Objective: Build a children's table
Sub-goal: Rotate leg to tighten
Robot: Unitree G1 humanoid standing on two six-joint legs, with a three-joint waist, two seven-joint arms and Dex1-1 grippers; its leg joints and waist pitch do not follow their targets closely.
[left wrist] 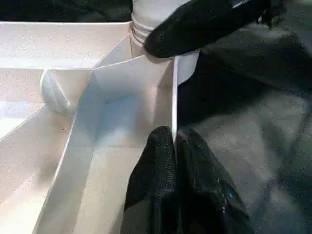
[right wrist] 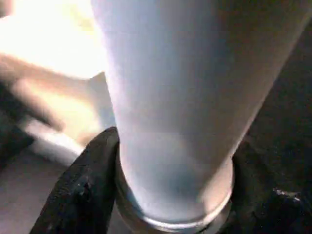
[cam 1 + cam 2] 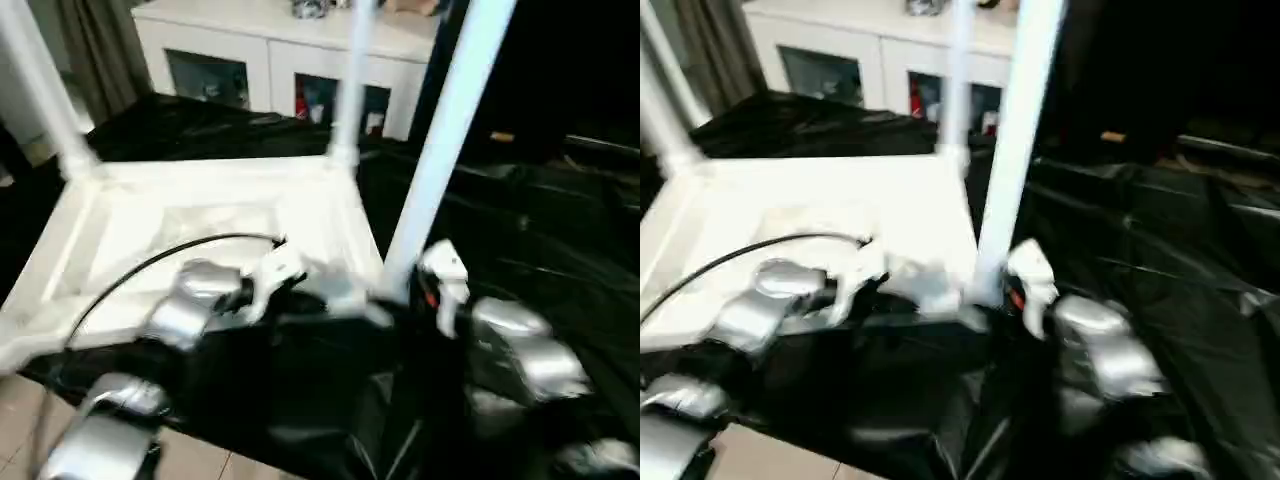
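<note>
Shifting the tabletop by its rim and the seated near-right white cylindrical plastic leg (image 3: 440,150) is the step in hand. The white square plastic tabletop (image 3: 200,215) lies upside down, ribbed underside up, on the black-sheeted worktop (image 3: 540,230); two other white legs (image 3: 350,80) stand in its far corner sockets. The right hand (image 2: 170,195) holds the near leg's base, one black finger on each side just above the corner socket (image 1: 163,44). The left hand (image 1: 174,146) is pinched shut on the tabletop's thin rim wall (image 1: 174,97) beside that socket.

Procedure, as judged:
- Keep the rim clamped so the tabletop moves along with the leg.
- Keep the leg plumb.
- Move the tabletop, then let go.
</note>
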